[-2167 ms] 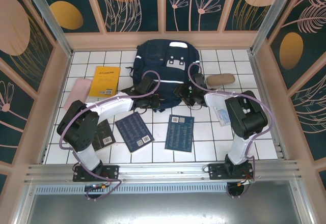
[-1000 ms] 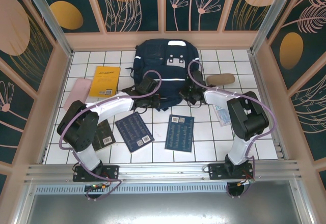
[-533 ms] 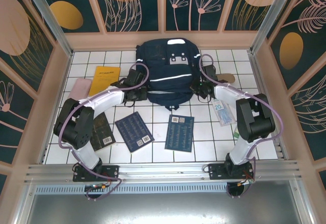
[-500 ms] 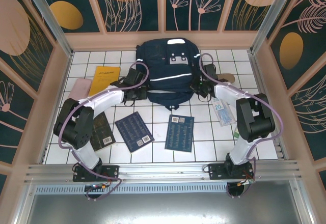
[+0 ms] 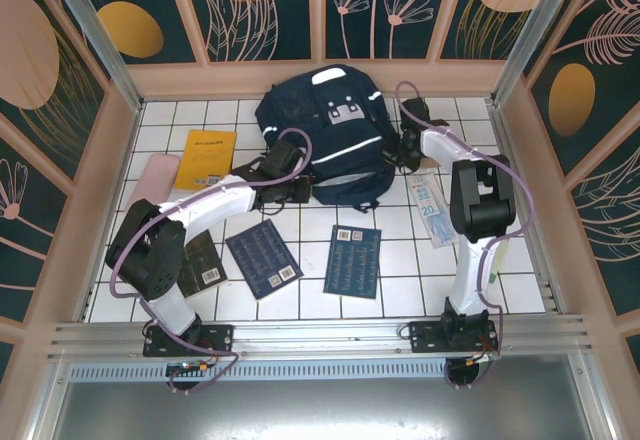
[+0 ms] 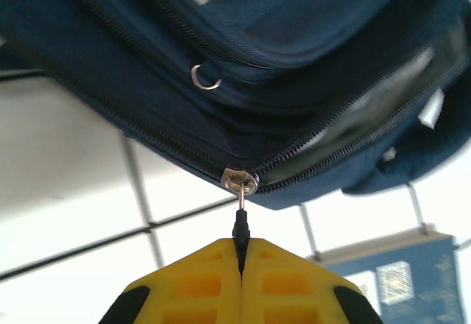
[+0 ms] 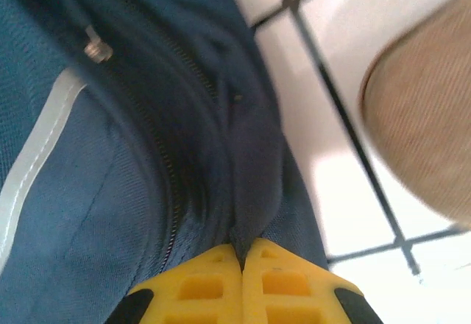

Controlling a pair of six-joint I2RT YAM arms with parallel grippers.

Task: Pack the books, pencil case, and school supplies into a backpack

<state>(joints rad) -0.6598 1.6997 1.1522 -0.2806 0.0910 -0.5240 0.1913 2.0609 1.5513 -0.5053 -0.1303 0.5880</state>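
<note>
Starting at the left of the white-tiled desk (image 5: 310, 305): flat pink case (image 5: 158, 173) by the left wall, yellow book (image 5: 210, 157) just beside it. Blackish book (image 5: 205, 263) nearer the arm bases, partly under the left arm.

Next, left navy book (image 5: 264, 259) turned at an angle and right navy book (image 5: 352, 259) lying straighter, both flat on the tiles in front of the backpack (image 5: 325, 125) and apart from it. Backpack itself at the far middle of the desk, lying tilted, with a white stripe across its front.

Left fingers (image 6: 202, 283) pressed together on the thin black zipper pull (image 6: 241, 224) at the backpack's near edge. Metal slider (image 6: 241, 180) just above the tips, zip parted to the right of it.

Right fingers (image 7: 199, 287) pinched tight on a fold of navy fabric at the backpack's right side. Tan pouch (image 7: 419, 132) on the tiles near that side. Further right and nearer the bases, pale packet marked "20" (image 5: 430, 203) beside the right arm.
</note>
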